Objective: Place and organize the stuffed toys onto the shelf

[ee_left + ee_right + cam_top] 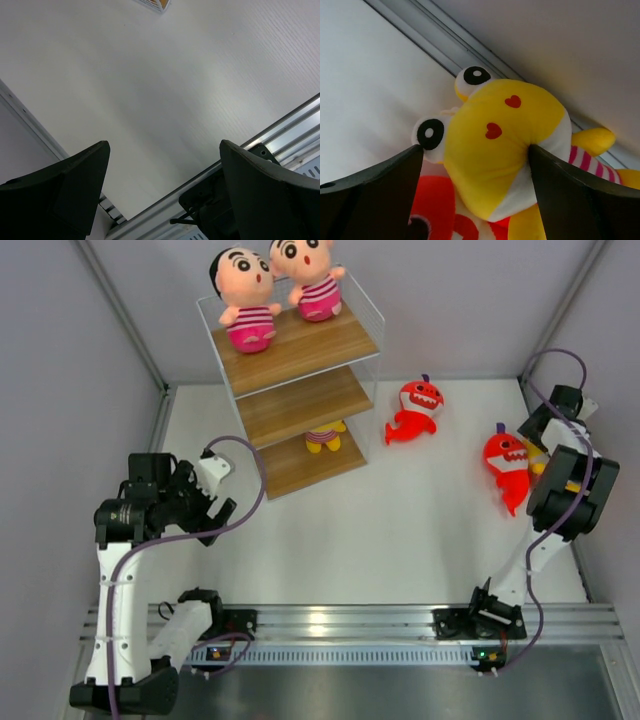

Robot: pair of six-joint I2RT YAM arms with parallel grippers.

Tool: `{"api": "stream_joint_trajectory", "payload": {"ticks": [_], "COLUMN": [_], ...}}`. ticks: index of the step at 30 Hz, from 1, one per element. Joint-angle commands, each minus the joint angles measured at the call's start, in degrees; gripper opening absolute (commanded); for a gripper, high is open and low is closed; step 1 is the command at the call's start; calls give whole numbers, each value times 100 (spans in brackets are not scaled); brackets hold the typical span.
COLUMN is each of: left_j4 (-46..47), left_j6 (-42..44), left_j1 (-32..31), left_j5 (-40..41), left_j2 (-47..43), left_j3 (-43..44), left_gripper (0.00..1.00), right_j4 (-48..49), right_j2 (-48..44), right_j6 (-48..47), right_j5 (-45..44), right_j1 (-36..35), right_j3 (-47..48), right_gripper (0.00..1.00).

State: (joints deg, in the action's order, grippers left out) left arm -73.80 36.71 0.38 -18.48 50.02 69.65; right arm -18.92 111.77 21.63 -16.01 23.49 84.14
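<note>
The shelf [300, 405] stands at the back left. Two boy dolls [248, 302] [312, 280] sit on its top board, and a yellow doll [324, 437] shows under the middle board. One red shark [415, 410] lies on the table right of the shelf, another [508, 468] further right. My right gripper [476, 150] is open astride the head of a second yellow doll [500, 145]. One finger dents the head's side; the other is by its eye. This doll lies against the shark [432, 200]. My left gripper [165, 150] hangs open and empty over bare table.
A grey wall and floor rail [445, 45] run close behind the yellow doll. The aluminium base rail [340, 625] crosses the near edge between the arm bases. White table [380, 530] spreads between the shelf and the arms.
</note>
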Motion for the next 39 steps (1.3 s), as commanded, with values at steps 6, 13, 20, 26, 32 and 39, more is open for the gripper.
{"api": "stream_joint_trajectory", "payload": {"ticks": [6, 13, 20, 26, 32, 39], "left_j4": [-12, -3, 6, -3, -3, -3], "left_j6": [-146, -129, -94, -67, -41, -41], "left_j1": [-3, -3, -3, -3, -3, -3], "left_j5": [38, -173, -701, -648, -920, -1245], "left_j2": [25, 175, 201, 140, 34, -53], "left_j3": [304, 347, 436, 278, 172, 233], "left_gripper": [98, 97, 97, 97, 97, 98], "right_j4": [502, 1012, 1839, 1996, 1910, 2836], "right_j2": [48, -1337, -3221, -4425, -5516, -5429], "right_j6": [105, 193, -228, -449, -772, -1575], "right_j5": [54, -78, -570, -238, 503, 1044], "right_j1": [77, 68, -546, -1688, -3927, -7328], "right_j3": [-98, -678, -1225, -1347, -1813, -2085], "right_gripper": [23, 0, 0, 0, 0, 0]}}
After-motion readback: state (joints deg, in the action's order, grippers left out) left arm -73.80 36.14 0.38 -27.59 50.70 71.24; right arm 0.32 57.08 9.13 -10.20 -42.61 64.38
